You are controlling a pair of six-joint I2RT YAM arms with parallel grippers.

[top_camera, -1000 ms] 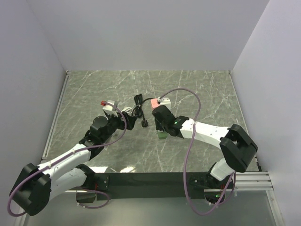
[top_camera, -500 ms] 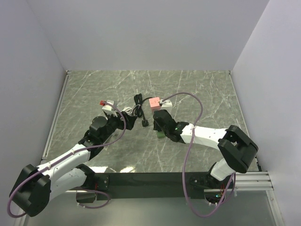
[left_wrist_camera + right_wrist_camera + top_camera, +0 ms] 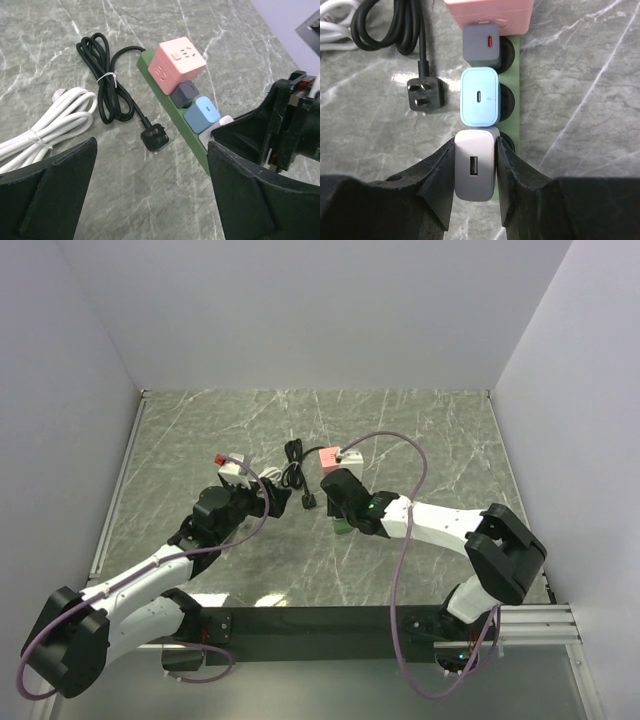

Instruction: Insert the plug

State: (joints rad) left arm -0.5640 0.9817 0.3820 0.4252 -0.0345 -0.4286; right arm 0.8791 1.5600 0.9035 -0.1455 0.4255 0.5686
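Observation:
A green power strip (image 3: 514, 120) lies on the marble table and holds a pink cube adapter (image 3: 490, 11), a dark grey adapter (image 3: 481, 46) and a light blue adapter (image 3: 480, 97) in a row. My right gripper (image 3: 476, 167) is opening around a white USB charger (image 3: 475, 150) at the strip's socket right beside the blue adapter. I cannot tell how deep it sits. My left gripper (image 3: 151, 165) is open and empty above the bare table, just near of a loose black plug (image 3: 155, 136) and left of the strip (image 3: 176, 116).
A coiled black cable (image 3: 102, 75) leads to the loose plug. A bundled white cable (image 3: 45, 122) lies to its left. In the top view the strip (image 3: 344, 527) sits mid-table under the right (image 3: 340, 502) gripper.
My right gripper with the white charger shifted slightly nearer, then back a little over the strip. My left gripper stayed where it was.

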